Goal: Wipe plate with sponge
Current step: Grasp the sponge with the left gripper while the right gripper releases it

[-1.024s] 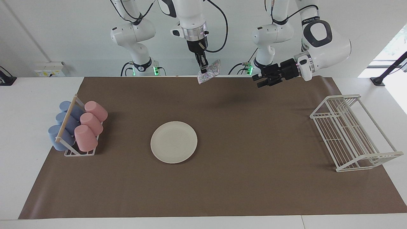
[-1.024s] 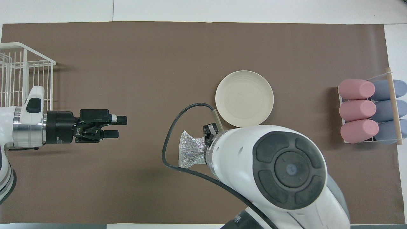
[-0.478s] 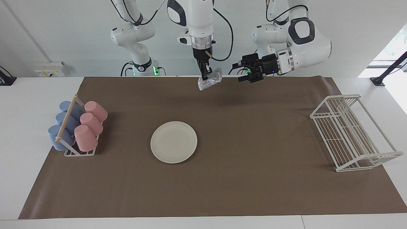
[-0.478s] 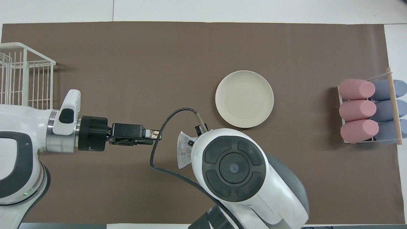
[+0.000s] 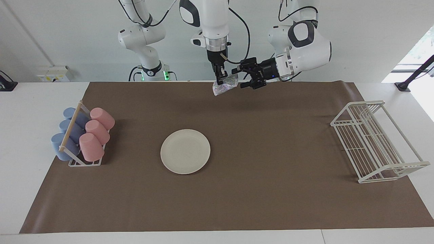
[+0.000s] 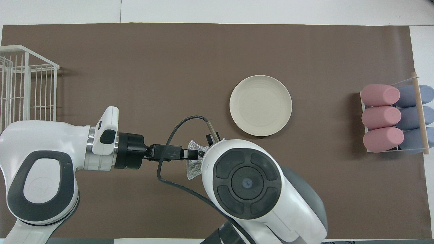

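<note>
The right hand (image 5: 220, 78) hangs in the air over the robots' edge of the brown mat (image 5: 271, 152), pointing straight down, its fingers pinched tight on the top corner of the sponge (image 5: 224, 85). The sponge dangles below that grip, a crumpled silver pad clear of the worktop (image 5: 44, 98).

The left hand (image 5: 244, 74) comes in level from the side, its jaws spread wide, one above the other in the facing view, and nothing between them yet. Its fingertips sit right at the free edge of the sponge; whether they already touch it I cannot tell. So the sponge lies straight ahead of the left hand, along the line it points, and a short push forward would put the pad between the open fingers. This looks like a handover in the making.

The plate (image 5: 185, 151) rests flat on the mat, bare, well apart from both hands and farther from the robots than the sponge. It sits toward the right arm's end, between the middle of the mat and the rack of pink and blue cups (image 5: 81, 135). A white wire rack (image 5: 376, 142) stands at the left arm's end.
</note>
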{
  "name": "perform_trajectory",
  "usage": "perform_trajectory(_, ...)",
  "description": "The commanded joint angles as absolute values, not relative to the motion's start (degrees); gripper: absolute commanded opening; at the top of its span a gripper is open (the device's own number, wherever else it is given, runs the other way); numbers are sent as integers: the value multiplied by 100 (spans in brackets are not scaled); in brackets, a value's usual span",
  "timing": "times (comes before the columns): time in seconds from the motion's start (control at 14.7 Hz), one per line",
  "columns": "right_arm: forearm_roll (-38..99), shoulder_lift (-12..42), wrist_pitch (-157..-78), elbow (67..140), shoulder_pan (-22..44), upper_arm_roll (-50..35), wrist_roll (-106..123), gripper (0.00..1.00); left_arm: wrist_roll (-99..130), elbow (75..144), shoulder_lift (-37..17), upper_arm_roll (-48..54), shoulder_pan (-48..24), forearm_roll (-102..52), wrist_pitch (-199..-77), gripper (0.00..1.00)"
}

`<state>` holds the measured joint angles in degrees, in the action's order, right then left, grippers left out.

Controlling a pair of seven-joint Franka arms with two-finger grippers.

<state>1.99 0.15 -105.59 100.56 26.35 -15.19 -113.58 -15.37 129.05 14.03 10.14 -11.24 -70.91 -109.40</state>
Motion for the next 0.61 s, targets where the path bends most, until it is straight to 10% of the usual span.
perform_trajectory(0.0,62,0,-10547,10055,2628,-1547,-11531,0,-1696,13043,1521,958,-1274,-7128,-11039,100)
perform_trajectory(0.14,62,0,-10564,10055,2628,-1547,-11531,0,-1679,13043,1521,958,-1274,-7128,-11004,88)
perform_trajectory(0.41,70,-9,-10564,10055,2619,-1547,-11522,0,-1609,13043,1529,949,-1222,-7119,-10838,12)
perform_trajectory(0.55,70,-9,-10564,10055,2619,-1547,-11522,0,-1416,13043,1529,949,-1213,-7119,-10819,0)
